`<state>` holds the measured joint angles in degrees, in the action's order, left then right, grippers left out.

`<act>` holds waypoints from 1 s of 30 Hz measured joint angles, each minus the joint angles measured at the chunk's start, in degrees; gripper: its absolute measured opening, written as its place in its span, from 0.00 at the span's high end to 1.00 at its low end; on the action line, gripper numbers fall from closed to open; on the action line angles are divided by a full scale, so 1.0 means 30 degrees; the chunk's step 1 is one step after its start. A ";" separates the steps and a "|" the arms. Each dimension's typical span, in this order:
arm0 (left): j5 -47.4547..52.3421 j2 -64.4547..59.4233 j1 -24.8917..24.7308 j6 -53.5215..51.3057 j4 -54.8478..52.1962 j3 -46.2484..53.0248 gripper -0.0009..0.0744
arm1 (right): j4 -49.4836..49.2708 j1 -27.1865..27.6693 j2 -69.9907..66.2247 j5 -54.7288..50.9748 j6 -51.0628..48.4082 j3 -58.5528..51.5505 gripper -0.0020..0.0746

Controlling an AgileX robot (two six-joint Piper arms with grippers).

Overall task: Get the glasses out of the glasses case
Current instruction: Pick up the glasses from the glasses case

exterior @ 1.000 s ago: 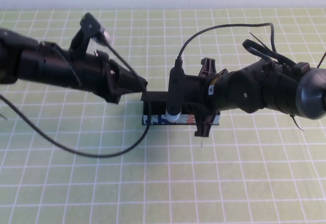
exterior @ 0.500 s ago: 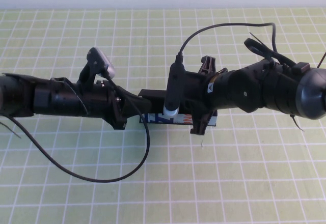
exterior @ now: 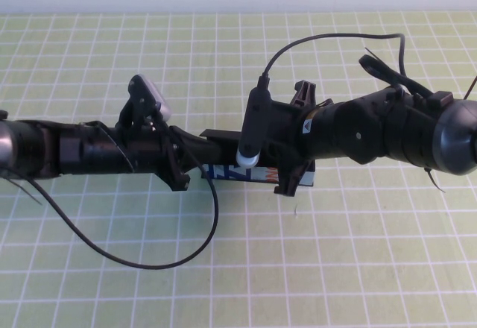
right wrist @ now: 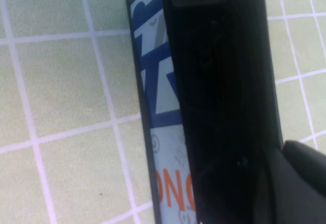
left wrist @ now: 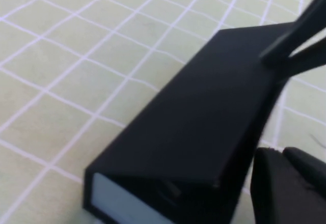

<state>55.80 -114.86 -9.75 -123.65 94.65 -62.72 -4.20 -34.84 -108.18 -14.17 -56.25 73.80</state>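
The glasses case [exterior: 223,165] lies near the middle of the green checked surface [exterior: 335,268]. It is a long black box with a white front strip printed blue and orange. Its lid looks lifted a little at one end. The left hand [exterior: 200,153] comes in from nine o'clock and sits at the left end of the case. The right hand [exterior: 287,165] comes in from three o'clock, low over the right end. Both hands are closed. The glasses are hidden.
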 joint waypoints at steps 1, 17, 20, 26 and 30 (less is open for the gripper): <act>-0.0193 -0.0041 0.0000 -0.0154 0.0206 0.0000 0.99 | -0.0040 0.0000 0.0000 0.0000 0.0000 0.0000 0.97; -0.0356 -0.2007 0.0000 -0.0204 0.0579 -0.2579 0.99 | -0.0612 0.0000 0.0169 0.0279 0.0077 0.0000 0.98; -0.0340 -0.2386 0.0000 -0.0204 0.0493 -0.2837 0.99 | -0.0654 0.0000 0.0169 0.0279 0.0077 0.0000 0.98; -0.0306 -0.2983 0.0000 -0.0190 0.0537 -0.2995 0.99 | -0.0804 0.0000 0.0169 0.0307 0.0077 0.0000 0.98; -0.0261 -0.3035 0.0000 0.0065 0.0686 -0.3009 0.99 | -0.0875 0.0000 0.0169 0.0319 0.0077 0.0000 0.98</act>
<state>55.02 -123.96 -9.75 -123.45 96.71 -71.74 -6.82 -34.84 -107.68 -13.21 -56.02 73.80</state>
